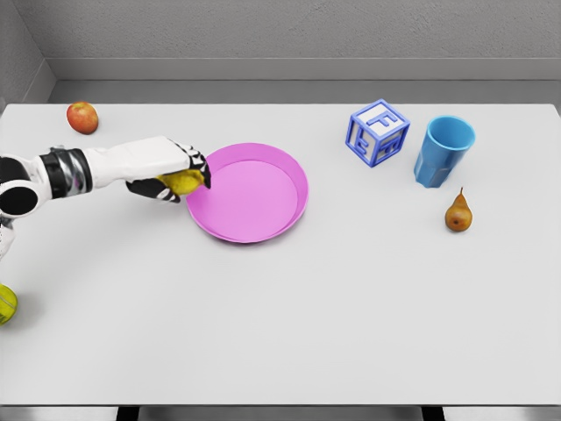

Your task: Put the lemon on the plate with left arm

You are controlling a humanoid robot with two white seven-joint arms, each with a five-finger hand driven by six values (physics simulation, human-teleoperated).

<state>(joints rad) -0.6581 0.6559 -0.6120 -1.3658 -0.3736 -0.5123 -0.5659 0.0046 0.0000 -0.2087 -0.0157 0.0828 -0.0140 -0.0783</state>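
Note:
My left hand [180,178] reaches in from the left edge and is curled around a yellow lemon [181,181]. The hand and lemon hover just left of the pink plate [289,167], at its left rim. The plate's dish holds nothing. The right arm does not show in the head view.
A red apple [82,117] lies at the far left back. A blue letter block [378,132], a blue cup [445,150] and a brown pear [458,212] stand to the right. A yellow-green object [6,304] peeks in at the left edge.

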